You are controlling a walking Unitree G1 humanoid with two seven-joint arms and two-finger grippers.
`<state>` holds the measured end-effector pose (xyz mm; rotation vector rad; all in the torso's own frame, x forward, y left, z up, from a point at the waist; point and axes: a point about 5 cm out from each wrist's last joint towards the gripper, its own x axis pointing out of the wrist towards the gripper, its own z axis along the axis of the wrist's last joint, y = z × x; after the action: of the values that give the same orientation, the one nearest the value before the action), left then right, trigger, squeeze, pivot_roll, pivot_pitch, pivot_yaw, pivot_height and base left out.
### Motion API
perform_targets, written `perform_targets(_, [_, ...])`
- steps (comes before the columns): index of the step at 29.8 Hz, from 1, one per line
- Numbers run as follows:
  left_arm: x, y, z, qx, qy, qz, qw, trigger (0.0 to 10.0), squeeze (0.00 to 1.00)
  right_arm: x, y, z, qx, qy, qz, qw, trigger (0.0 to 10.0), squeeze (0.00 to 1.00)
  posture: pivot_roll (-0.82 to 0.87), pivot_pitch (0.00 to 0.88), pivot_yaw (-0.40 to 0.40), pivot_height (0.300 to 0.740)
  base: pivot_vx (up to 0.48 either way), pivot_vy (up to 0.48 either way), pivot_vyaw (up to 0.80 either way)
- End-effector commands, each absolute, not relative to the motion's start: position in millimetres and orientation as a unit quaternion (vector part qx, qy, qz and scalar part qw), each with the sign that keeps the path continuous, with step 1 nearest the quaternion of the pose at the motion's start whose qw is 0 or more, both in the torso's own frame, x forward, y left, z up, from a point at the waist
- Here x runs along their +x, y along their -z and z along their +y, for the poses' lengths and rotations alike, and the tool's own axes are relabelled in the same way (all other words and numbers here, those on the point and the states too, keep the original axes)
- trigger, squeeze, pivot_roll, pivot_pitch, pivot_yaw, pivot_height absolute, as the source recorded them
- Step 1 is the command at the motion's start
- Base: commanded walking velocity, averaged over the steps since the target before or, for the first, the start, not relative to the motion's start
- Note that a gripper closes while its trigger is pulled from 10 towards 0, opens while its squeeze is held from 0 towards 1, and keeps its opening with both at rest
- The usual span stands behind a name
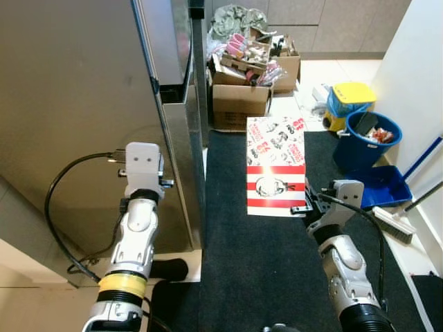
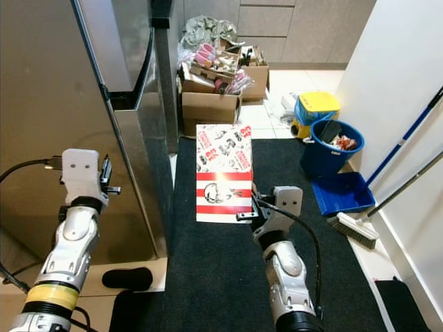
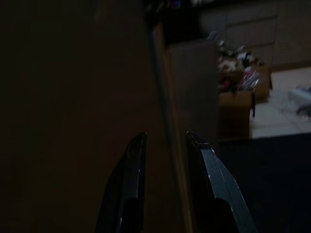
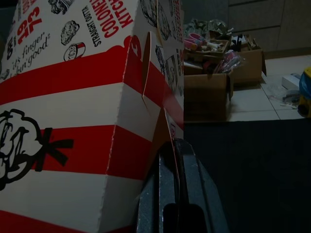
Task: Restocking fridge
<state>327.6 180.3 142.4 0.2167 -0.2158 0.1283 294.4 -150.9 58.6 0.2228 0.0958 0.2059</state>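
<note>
Right gripper (image 4: 167, 145) is clamped on a red-and-white box (image 1: 275, 166) above the dark mat (image 1: 277, 263). Left gripper (image 3: 166, 141) is held slightly parted at the fridge door (image 1: 76, 104) edge.

A home kitchen, lived-in and mid-chore. Marked as such by the tall stainless-steel fridge (image 1: 176, 138) standing at the edge of a dark floor mat (image 1: 277, 263). Beyond the fridge, open brown cardboard boxes (image 1: 239, 97) heaped with groceries, and grey cabinet doors (image 1: 332, 24) behind those. Across the mat from the fridge, a blue plastic bucket (image 1: 367, 142), blue dustpan (image 1: 384, 187) and long-handled broom (image 1: 394, 221) against a white wall.
</note>
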Motion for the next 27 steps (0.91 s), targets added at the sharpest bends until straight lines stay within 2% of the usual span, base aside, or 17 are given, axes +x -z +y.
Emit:
perform_targets(1, [332,-143,171,0.11,-0.059,-0.111,0.986,10.0,0.0,291,-53,-153,0.113,-0.096,0.06,0.987,10.0,0.0,-0.04,0.06,-0.024,0.74,0.0,0.0,0.0])
perform_targets(4, [348,-138,153,0.126,-0.042,-0.084,0.988,10.0,0.0,291,-53,-151,0.114,-0.098,0.059,0.987,10.0,0.0,-0.05,0.063,-0.022,0.74,0.0,0.0,0.0])
perform_targets(11, [372,-150,137,0.11,-0.053,-0.075,0.99,10.0,0.0,291,-55,-148,0.115,-0.1,0.055,0.987,10.0,0.0,-0.07,0.072,-0.011,0.74,0.0,0.0,0.0])
perform_targets(16, [380,-158,143,0.104,-0.073,-0.073,0.989,10.0,0.0,290,-56,-147,0.115,-0.099,0.053,0.987,10.0,0.0,-0.09,0.081,-0.001,0.74,0.0,0.0,0.0])
perform_targets(22, [391,-165,172,0.067,-0.103,-0.042,0.991,10.0,0.0,289,-56,-147,0.116,-0.096,0.05,0.987,10.0,0.0,-0.09,0.098,0.01,0.74,0.0,0.0,0.0])
perform_targets(23, [392,-165,177,0.062,-0.106,-0.04,0.992,7.4,0.0,289,-56,-146,0.116,-0.096,0.049,0.987,10.0,0.0,-0.08,0.101,0.01,0.74,0.0,0.0,0.0])
perform_targets(24, [393,-166,181,0.059,-0.109,-0.039,0.992,7.4,0.0,289,-56,-146,0.117,-0.096,0.049,0.987,10.0,0.0,-0.08,0.101,0.01,0.74,0.0,0.0,0.0])
perform_targets(25, [393,-169,186,0.056,-0.117,-0.041,0.991,0.0,0.0,289,-56,-145,0.117,-0.097,0.05,0.987,10.0,0.0,-0.08,0.104,0.01,0.74,0.0,0.0,0.0])
perform_targets(27, [395,-173,193,0.053,-0.127,-0.044,0.99,0.0,0.0,289,-56,-145,0.117,-0.098,0.05,0.987,10.0,0.0,-0.08,0.107,0.01,0.74,0.0,0.0,0.0])
